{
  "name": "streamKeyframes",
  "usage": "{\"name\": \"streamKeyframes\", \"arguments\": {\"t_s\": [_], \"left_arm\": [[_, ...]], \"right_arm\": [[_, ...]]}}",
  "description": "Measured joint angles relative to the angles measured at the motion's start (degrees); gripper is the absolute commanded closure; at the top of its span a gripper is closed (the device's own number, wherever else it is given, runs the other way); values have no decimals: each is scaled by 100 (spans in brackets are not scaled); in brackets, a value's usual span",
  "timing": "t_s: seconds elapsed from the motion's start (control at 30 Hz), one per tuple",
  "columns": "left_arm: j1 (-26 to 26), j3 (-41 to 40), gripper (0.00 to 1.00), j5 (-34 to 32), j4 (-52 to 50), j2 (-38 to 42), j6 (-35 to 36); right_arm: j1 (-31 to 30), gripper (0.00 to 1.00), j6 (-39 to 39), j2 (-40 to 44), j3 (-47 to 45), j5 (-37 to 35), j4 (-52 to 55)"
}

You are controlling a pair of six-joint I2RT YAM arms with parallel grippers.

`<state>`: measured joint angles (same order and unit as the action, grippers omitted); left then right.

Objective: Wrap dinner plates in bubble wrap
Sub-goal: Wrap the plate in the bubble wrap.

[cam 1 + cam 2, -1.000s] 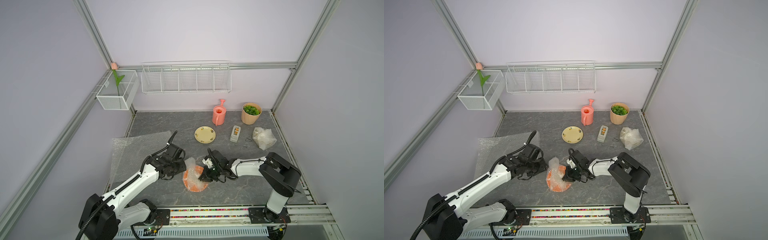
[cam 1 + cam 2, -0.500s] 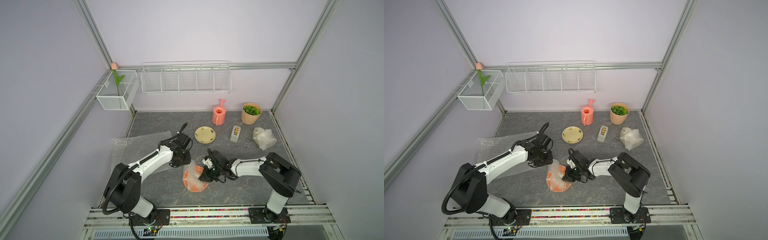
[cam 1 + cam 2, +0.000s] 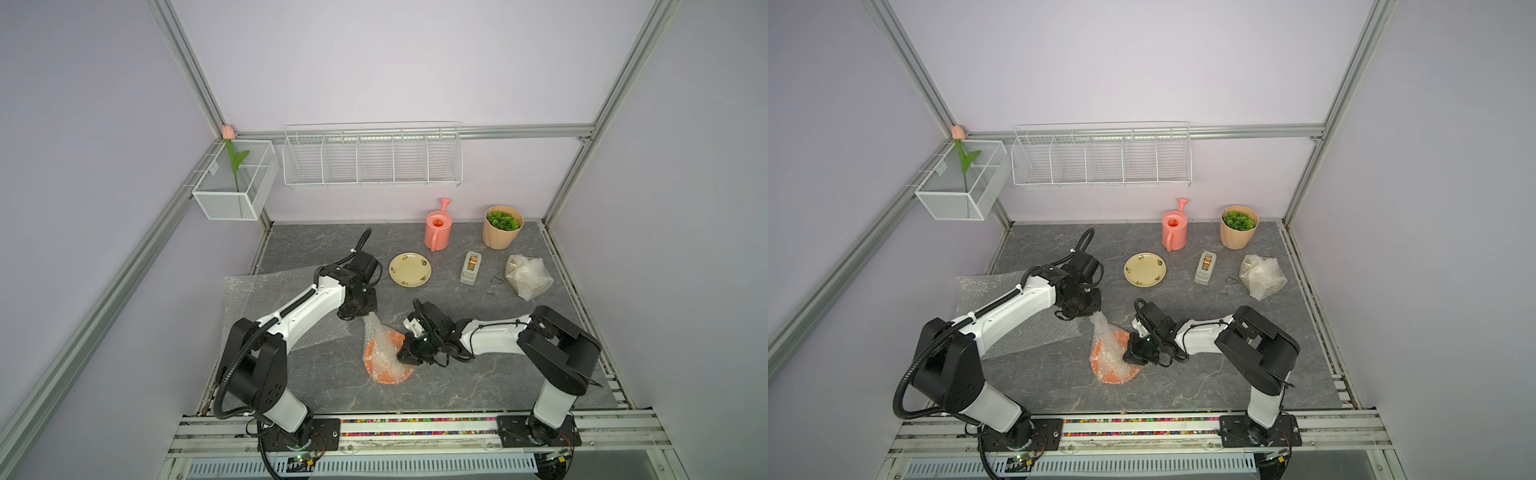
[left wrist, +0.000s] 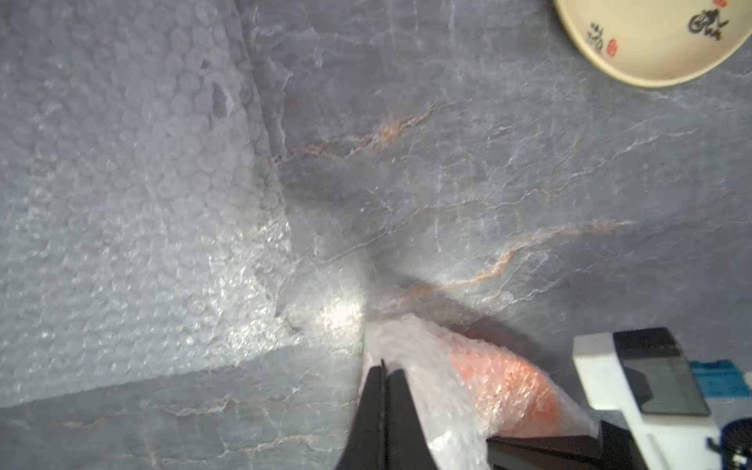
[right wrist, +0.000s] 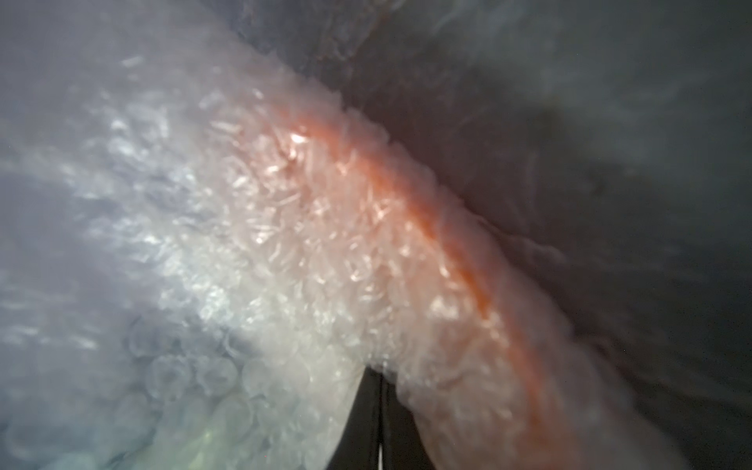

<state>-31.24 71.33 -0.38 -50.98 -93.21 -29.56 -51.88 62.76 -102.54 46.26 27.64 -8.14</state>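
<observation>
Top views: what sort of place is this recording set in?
Probably a lab robot cell, not a home: aluminium frame around plain walls, two arms bolted to a rail, and props like a watering can and potted plant.

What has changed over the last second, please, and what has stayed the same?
The left gripper shifted slightly rearward and closed on the raised corner of the bubble wrap over the orange plate. The right gripper stayed shut on the wrap; everything else is unmoved.
</observation>
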Motion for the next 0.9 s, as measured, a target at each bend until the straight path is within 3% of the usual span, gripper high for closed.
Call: {"name": "streamKeyframes", "arguments": {"t_s": [0.23, 0.4, 0.67, 0.9], "left_arm": [[17, 1276, 100, 529, -26, -975, 433], [-52, 1364, 100, 933, -31, -870, 479], [-645, -306, 100, 1569, 385, 295, -271], [-1051, -1836, 100, 1926, 1355, 654, -1147]], "right_arm": [[149, 93, 413, -293, 2, -59, -782], [269, 93, 586, -337, 2, -155, -970], [374, 93, 605, -337, 0, -201, -975], [380, 93, 605, -337, -11, -216, -990]]}}
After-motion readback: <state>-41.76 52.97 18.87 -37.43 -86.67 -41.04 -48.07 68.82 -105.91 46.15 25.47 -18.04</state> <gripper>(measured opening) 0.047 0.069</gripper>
